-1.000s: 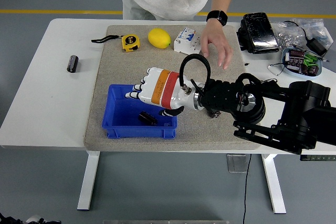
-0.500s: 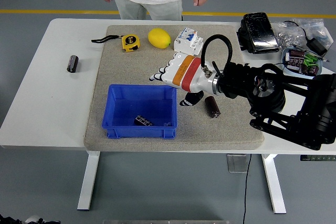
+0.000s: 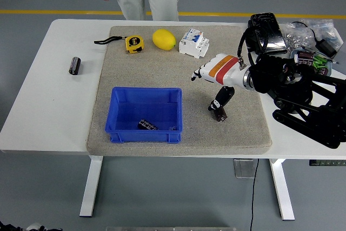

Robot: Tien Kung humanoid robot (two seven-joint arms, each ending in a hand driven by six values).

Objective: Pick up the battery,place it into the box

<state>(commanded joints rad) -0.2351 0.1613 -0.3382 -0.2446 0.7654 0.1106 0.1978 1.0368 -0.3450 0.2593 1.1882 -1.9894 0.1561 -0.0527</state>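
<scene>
While my right hand (image 3: 215, 72) hung with fingers spread and empty, one battery (image 3: 219, 113) lay on the mat just right of the box (image 3: 144, 113), under my thumb. It looked small, rigid, smooth and prone to roll, so I judged a pinch across its middle best.

Mat (image 3: 151, 71) bare between box (image 3: 144, 113) – lemon (image 3: 164, 39)
</scene>
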